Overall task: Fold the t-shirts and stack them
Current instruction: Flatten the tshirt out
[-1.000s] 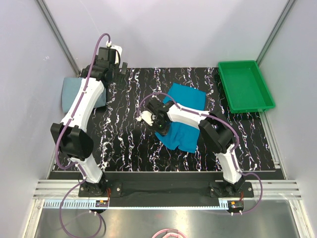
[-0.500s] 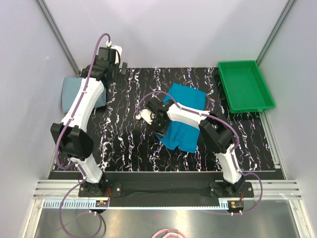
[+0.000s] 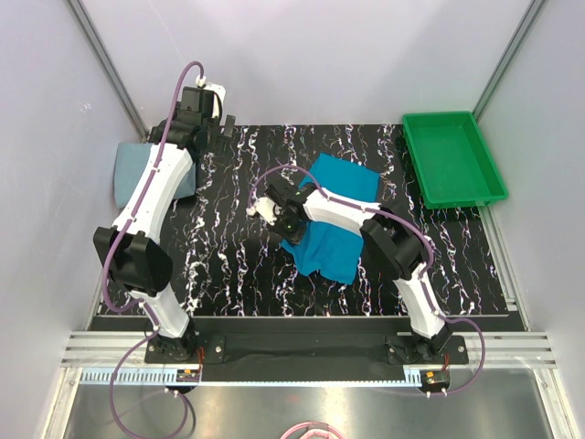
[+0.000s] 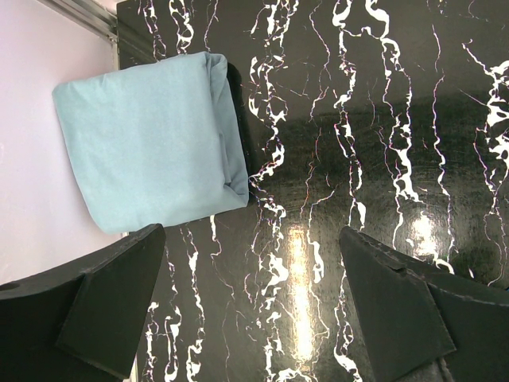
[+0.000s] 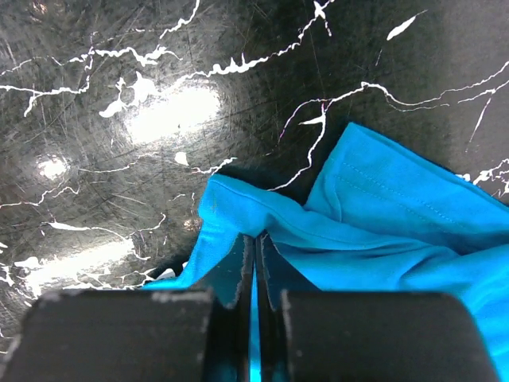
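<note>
While the pale blue t-shirt lies folded, the teal t-shirt needs more folding, then stacking; right fingers pinch it, left fingers are spread.

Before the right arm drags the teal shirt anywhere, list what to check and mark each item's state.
1. Right claw shut on an edge of the teal t-shirt: ok.
2. Number of cloth layers in that grip: cannot tell.
3. Left claw open, holding nothing: ok.
4. Grey-blue t-shirt folded, at the left edge of the table: ok.
5. Shirts stacked: not ok, they lie apart.
6. Green tray apart from the teal t-shirt: ok.
</note>
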{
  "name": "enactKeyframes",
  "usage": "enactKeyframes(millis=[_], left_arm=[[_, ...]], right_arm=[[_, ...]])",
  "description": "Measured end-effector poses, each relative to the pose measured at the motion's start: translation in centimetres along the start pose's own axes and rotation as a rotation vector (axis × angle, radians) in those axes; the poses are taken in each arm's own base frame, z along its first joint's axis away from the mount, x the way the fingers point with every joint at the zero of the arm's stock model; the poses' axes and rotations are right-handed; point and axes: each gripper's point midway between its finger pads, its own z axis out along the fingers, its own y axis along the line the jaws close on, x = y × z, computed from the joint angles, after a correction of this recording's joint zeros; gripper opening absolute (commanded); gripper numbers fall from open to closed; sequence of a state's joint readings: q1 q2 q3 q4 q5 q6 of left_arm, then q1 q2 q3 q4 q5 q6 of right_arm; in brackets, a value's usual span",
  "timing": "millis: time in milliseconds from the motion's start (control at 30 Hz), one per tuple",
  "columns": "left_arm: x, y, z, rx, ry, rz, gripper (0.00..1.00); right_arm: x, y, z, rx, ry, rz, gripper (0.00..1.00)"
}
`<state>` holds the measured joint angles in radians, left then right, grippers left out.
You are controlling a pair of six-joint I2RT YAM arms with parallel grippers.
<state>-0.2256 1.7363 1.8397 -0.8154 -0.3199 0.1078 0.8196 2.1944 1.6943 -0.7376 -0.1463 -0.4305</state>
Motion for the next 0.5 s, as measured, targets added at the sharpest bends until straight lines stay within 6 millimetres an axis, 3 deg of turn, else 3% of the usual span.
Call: enactKeyframes(millis=[233, 333, 400, 500], left_arm=[[0.0, 0.1, 0.0, -0.007, 0.000, 0.000, 0.99], [0.1, 0.7, 0.1, -0.023, 0.004, -0.004, 0.99], [0.3, 1.5, 0.2, -0.042, 0.009, -0.015, 0.99], [0.6, 3.0, 0.5, -0.070, 0.019, -0.036, 0.99]], right_arm=[[0.0, -0.4, -0.5, 0.031, 0.013, -0.023, 0.00], [-0.9, -1.0, -2.0, 0.053, 0.014, -0.033, 0.00], [-3.4, -1.7, -4.2, 0.079, -0.042, -0.042, 0.00], [-8.3, -2.8, -9.0, 0.138, -0.188, -0.068, 0.00]])
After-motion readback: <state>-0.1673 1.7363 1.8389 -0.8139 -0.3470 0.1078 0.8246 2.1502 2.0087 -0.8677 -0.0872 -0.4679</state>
